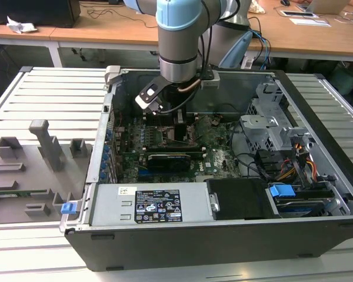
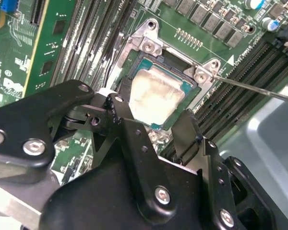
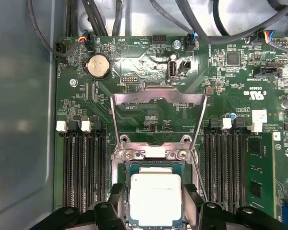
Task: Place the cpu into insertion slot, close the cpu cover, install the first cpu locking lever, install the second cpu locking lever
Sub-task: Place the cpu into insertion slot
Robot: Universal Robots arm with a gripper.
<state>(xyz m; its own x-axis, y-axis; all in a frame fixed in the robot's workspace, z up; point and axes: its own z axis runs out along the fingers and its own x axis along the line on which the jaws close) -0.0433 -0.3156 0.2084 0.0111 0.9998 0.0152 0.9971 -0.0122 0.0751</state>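
One wide, two close.
The exterior view looks down into the open computer case [image 1: 194, 244]; both wrist views face the cpu [image 2: 156, 96] [image 3: 155, 196] from close above.

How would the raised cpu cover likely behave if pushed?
The cpu cover looks like a thin metal frame around a large window: probably light, stiff, yet bendable if forced sideways. It stands raised from one end of the insertion slot, so a push would likely swing it down over the cpu rather than slide it.

Robotics lab: slatted bench [image 1: 47, 94], desks [image 1: 317, 35]
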